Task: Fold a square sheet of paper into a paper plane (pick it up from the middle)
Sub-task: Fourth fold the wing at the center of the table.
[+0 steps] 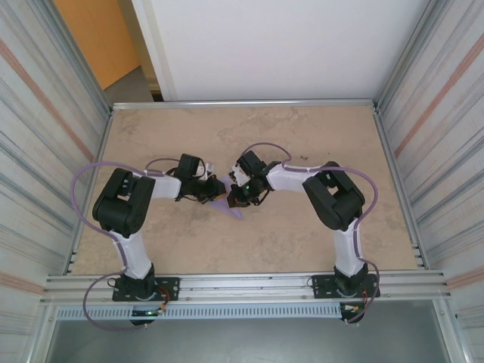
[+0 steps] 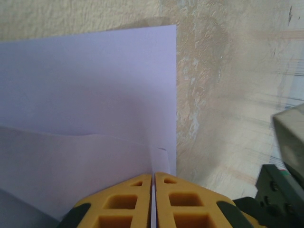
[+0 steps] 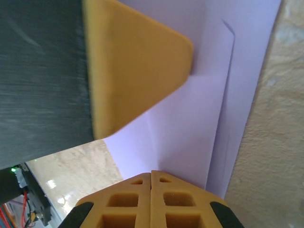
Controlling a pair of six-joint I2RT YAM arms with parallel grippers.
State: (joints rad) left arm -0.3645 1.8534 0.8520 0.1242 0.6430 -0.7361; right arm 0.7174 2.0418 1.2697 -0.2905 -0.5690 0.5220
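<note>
Square sheet of paper (image 2: 85,80): folds clear from wrists; overhead, sliver.

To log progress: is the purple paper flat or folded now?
Folded: the paper shows overlapping layers and a crease edge in both wrist views.

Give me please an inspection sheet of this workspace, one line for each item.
surface: beige mottled table
job's things: lavender paper, partly folded, overlapping layers visible, lying between the two arms
clutter: nothing seen
pincers: left pincer shut on the paper's edge; right pincer shut at the paper, and whether it grips it cannot be told
cables: purple cables looping along both arms
surroundings: ribbed metal walls at the sides, white panel behind
</note>
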